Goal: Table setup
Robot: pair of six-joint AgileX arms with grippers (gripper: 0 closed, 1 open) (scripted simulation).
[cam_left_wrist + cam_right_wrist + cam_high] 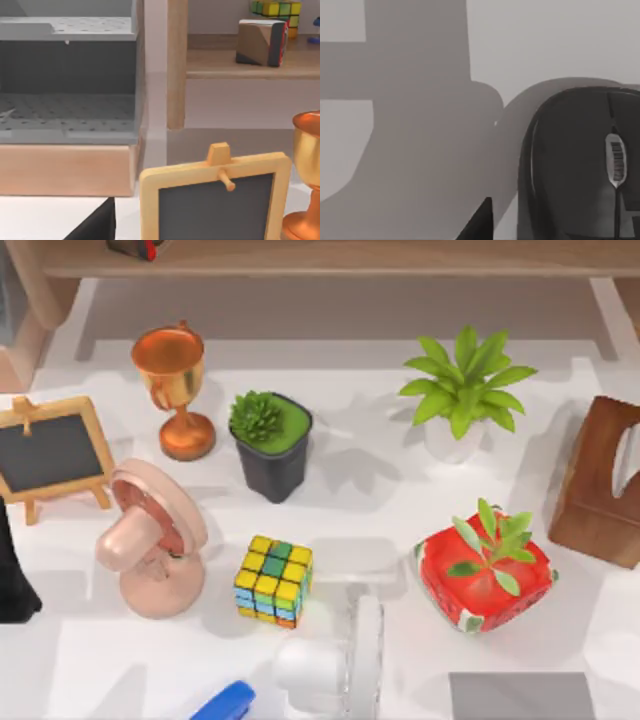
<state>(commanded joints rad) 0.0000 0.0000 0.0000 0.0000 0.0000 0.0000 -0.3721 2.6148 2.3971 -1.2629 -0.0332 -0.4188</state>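
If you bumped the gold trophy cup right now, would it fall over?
Probably yes. The trophy cup has a wide bowl on a thin stem above a smaller round base, so it looks top-heavy and apt to tip. Its shiny surface may be slippery to grip. If it tips, it could knock the small chalkboard or the black plant pot standing close by.

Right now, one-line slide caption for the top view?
Cluttered table from above: trophy, chalkboard, pink fan, cube, white fan, three potted plants and a tissue box.

trophy point(173, 383): copper-gold;
cube point(273, 581): yellow, green, blue, orange squares;
fan point(150, 538): pink;
watermelon pot point(482, 575): red, green-white rind;
mouse point(580, 165): black
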